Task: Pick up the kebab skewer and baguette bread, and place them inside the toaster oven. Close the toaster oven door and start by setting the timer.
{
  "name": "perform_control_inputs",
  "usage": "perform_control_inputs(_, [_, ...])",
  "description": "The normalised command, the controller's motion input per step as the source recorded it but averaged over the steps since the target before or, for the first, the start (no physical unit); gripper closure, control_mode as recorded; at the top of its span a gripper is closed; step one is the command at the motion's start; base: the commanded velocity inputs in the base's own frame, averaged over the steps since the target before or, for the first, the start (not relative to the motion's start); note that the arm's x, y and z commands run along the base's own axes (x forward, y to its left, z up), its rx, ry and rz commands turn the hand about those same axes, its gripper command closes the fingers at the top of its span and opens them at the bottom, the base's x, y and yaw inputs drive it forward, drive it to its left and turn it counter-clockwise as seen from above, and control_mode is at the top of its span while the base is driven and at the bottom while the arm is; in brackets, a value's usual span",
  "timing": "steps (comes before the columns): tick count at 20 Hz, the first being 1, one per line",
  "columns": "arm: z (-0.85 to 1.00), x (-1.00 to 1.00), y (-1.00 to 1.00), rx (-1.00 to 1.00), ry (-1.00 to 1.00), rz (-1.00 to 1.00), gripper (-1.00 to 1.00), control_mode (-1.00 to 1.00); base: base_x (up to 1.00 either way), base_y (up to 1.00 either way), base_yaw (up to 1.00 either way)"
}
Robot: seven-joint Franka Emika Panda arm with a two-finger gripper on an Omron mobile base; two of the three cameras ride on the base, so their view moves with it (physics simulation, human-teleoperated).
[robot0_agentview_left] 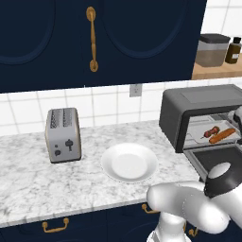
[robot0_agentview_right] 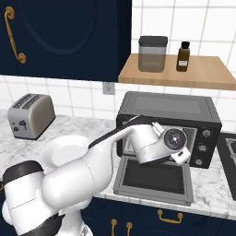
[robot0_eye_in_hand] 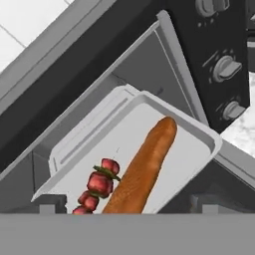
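The toaster oven point(robot0_agentview_left: 198, 106) stands at the right end of the counter with its door point(robot0_agentview_right: 154, 177) folded down flat. On the light tray point(robot0_eye_in_hand: 194, 144) inside it, the orange-brown baguette bread point(robot0_eye_in_hand: 144, 169) lies lengthwise. The kebab skewer point(robot0_eye_in_hand: 97, 185) with red chunks rests right beside it. Both also appear through the opening, the skewer point(robot0_agentview_left: 211, 131) behind the baguette point(robot0_agentview_left: 222, 135). My gripper point(robot0_agentview_right: 180, 156) hangs just in front of the opening, above the door, open and holding nothing. Neither fingertip touches the food.
Three knobs point(robot0_eye_in_hand: 226, 67) run down the oven's right panel. A white plate point(robot0_agentview_left: 129, 162) lies mid-counter and a silver slot toaster point(robot0_agentview_left: 63, 134) stands to its left. A wooden shelf point(robot0_agentview_right: 184, 71) above the oven carries a canister and a dark bottle.
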Motion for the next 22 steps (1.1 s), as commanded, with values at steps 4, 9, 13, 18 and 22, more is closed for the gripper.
perform_control_inputs(4, [-0.34,-0.28,0.36,-0.42,-0.09,0.18,-1.0,-1.0,0.0,0.0,0.0])
perform_control_inputs(9, [-0.24,-0.34,0.03,-0.28,-0.14,0.24,-1.0,-1.0,0.0,0.0,0.0])
perform_control_inputs(13, [-0.18,-0.51,-0.33,-0.17,-0.18,0.24,-1.0,-1.0,0.0,0.0,0.0])
perform_control_inputs(18, [-0.19,-0.33,-0.2,-0.21,-0.16,0.21,-1.0,-1.0,0.0,0.0,0.0])
perform_control_inputs(22, [-0.18,-0.19,-0.07,-0.23,-0.13,0.22,-1.0,-1.0,0.0,0.0,0.0])
